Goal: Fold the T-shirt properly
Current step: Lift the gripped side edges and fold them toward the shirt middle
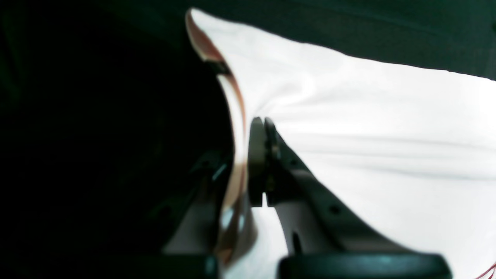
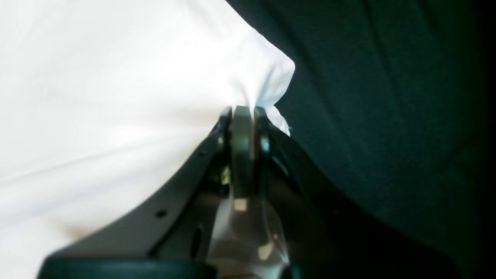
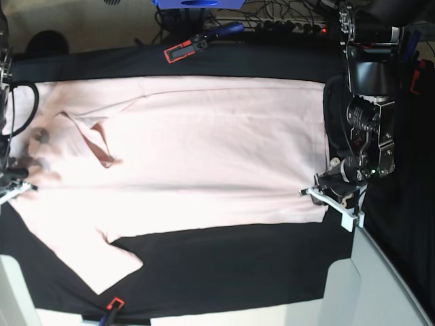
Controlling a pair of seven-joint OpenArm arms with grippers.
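Black table cloth (image 3: 224, 272) underlies the T-shirt (image 3: 204, 149); clamps (image 3: 178, 51) pin its edges.

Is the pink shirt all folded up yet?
Not yet. The T-shirt lies mostly spread on the black cloth, one long side folded over, one sleeve sticking out.

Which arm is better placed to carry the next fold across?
Neither alone, probably. The left pincer is shut on the T-shirt at one end; the right pincer pinches a corner at the other. Both already grip, so they would likely move together over the black cloth.
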